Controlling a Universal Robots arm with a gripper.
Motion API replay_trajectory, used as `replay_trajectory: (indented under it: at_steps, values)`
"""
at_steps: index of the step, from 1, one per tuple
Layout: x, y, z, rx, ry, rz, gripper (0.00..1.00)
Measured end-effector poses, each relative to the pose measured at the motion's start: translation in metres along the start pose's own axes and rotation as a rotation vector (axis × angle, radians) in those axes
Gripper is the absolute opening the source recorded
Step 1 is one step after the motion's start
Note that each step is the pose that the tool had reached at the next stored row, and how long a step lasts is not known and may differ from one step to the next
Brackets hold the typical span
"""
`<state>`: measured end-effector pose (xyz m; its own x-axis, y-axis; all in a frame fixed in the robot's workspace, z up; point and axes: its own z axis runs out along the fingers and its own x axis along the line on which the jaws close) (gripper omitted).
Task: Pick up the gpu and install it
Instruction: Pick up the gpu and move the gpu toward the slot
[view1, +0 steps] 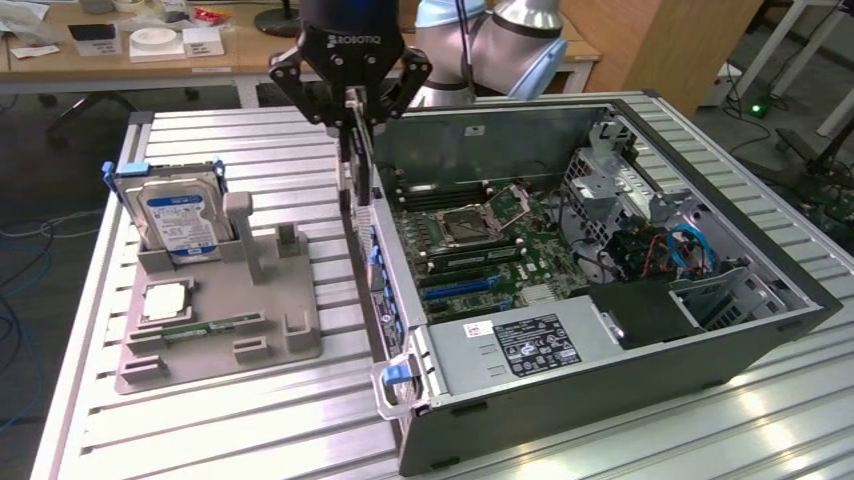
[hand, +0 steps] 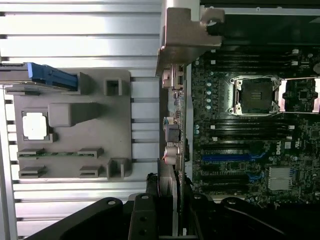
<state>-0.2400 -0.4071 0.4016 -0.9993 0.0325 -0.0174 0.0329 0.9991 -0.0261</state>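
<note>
The gpu (view1: 358, 175) hung upright and edge-on in the exterior view, pinched at its top by the hand (view1: 352, 108). It sat at the wall of the open computer case (view1: 587, 350) on the exterior view's left, probably held that way so its lower edge could meet the motherboard (view1: 467, 260). In the wrist view, the hand (hand: 172, 200) gripped the gpu (hand: 176, 135), whose pale bracket (hand: 184, 40) pointed away, between the grey holder (hand: 70, 115) on the surface (hand: 75, 30) and the blue slot (hand: 225, 156).

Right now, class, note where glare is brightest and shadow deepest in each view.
Exterior view: glare streaks the table slats beside the computer case. Wrist view: the table slats wash out pale, while the pincer gripping the gpu is a dark shape.
</note>
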Motion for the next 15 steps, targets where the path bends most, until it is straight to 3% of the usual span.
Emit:
replay_trajectory:
  at_steps: [15]
  values:
    - [-0.029, 0.0011, 0.0033, 0.0000, -0.0009, 0.000, 0.27]
